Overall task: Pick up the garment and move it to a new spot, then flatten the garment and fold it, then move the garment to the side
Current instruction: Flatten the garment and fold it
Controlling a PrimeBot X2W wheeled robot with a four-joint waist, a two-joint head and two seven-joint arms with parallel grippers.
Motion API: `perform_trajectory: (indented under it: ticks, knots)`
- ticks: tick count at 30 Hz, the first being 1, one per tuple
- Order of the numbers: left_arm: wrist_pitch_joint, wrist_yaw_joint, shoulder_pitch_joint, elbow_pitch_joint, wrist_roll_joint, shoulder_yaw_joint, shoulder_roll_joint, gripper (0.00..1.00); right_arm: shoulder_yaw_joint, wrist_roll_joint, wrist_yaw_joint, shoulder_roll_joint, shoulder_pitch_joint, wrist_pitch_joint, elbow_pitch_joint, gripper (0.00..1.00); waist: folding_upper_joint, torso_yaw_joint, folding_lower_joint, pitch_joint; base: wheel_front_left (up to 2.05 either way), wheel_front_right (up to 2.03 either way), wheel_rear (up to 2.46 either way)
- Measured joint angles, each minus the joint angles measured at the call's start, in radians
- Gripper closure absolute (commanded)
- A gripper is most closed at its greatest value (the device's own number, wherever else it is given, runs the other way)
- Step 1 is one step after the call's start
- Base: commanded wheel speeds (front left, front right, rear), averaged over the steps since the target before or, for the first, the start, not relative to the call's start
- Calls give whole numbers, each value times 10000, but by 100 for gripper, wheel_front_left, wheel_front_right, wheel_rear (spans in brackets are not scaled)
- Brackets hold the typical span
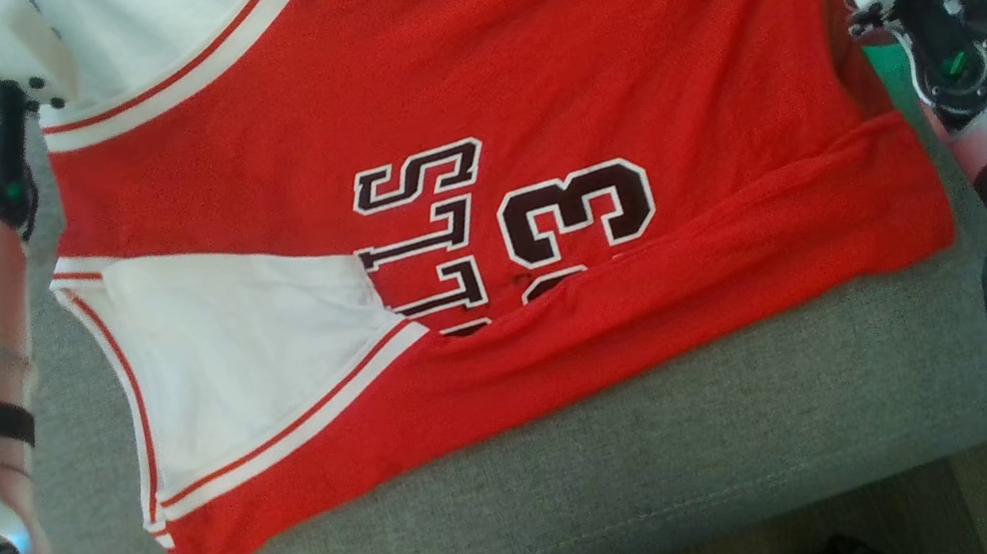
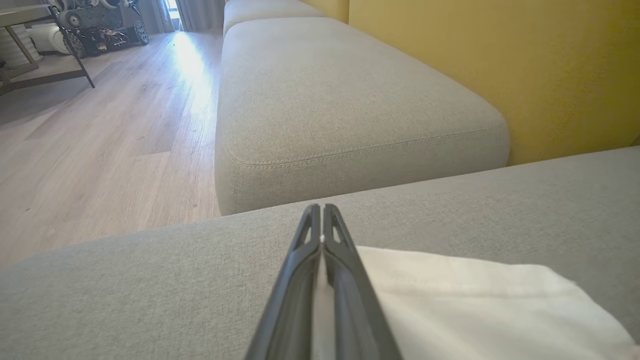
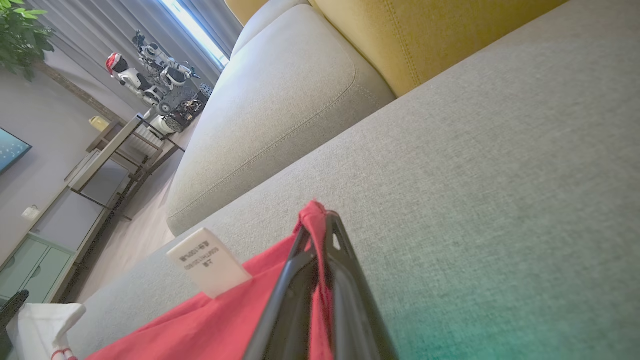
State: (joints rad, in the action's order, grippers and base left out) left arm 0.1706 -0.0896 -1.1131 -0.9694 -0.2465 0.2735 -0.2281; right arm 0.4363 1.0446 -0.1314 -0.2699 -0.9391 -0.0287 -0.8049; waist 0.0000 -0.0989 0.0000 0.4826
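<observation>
1. Nearest: strip of wooden floor [image 1: 902,520], then the bare front of the grey sofa cushion [image 1: 591,483].
2. Spread across the middle of that cushion: the garment [image 1: 466,119], a red jersey with white panels to the left and a straight red edge to the right. Lying broad and largely smooth. Judged: pick-up, relocation and flattening done.
3. Along the near long side: a band of red turned up and laid over the lettering, hiding the lower part of the number. Judged to be a first fold already made, though the crease is uneven.
4. At the far left corner: left gripper [image 2: 321,220], fingers pressed together with a sliver of white cloth pinched between them, low over the cushion.
5. At the far right corner: right gripper [image 3: 320,220], fingers clamped on a tuck of red cloth, just beside a white label [image 3: 207,262].
6. Judged from both grips on the far edge: second fold in hand, the far side to be drawn toward the near one. Cloth not yet raised, as far as can be seen.
7. Outstanding: completing the folds, then moving the garment aside.
8. Farthest: yellow backrest [image 2: 500,60], and off to the left a neighbouring cushion [image 2: 350,100], judged a possible place for setting the garment aside.
</observation>
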Motion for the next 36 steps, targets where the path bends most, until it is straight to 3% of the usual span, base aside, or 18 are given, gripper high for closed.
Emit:
perform_trajectory:
  ticks: [10,13,20,26,36]
  knots:
    - [698,4,-163,-290,-192,10,311,100,337,228,0,-38,-144,-349,-288,100,0,159,0,-124,0,0,0]
    - [777,-255,150,-267,-324,123,380,100,541,464,0,-299,57,-374,-209,100,0,257,0,-429,0,0,0]
    - [788,-351,1364,288,-800,435,303,100,675,1120,0,-748,1009,-431,153,100,0,510,0,-1093,0,0,0]
    - [725,-422,2479,1467,-1452,1392,-33,100,821,1471,0,-1231,1920,-420,740,100,0,716,0,-1697,0,0,0]
    - [-376,-422,4452,3787,-2441,2447,-1058,100,1047,1967,0,-1891,3151,-25,1461,100,0,1064,0,-2428,0,0,0]
